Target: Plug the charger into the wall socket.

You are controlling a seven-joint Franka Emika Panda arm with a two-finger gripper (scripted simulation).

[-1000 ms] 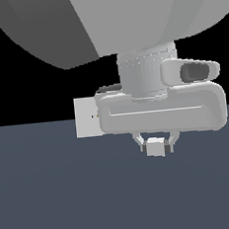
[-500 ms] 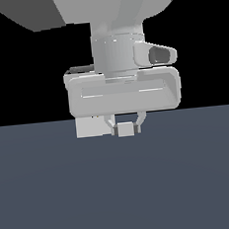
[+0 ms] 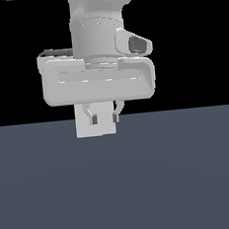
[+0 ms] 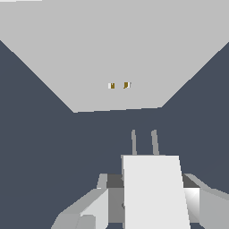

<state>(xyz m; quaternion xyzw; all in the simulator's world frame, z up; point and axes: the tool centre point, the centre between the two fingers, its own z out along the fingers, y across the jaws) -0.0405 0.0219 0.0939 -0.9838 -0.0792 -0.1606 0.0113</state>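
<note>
Wrist view shows the gripper [image 4: 150,203] closed on the charger [image 4: 154,192], its fingers [image 4: 89,210] pressed to the block's two sides, and two thin prongs [image 4: 144,142] sticking out of the block's front toward the wall socket [image 4: 112,53]. The prongs are near the plate but clearly apart from it, and the two small holes [image 4: 119,85] sit off to one side of the line the prongs point along. A straight push from here would probably drive the prongs into blank plate instead of the holes, and that contact could twist the block in the grip or shove the plate back. In the exterior view the gripper [image 3: 103,118] overlaps the plate [image 3: 85,129] above the dark tabletop [image 3: 121,185], so depth cannot be judged there.
</note>
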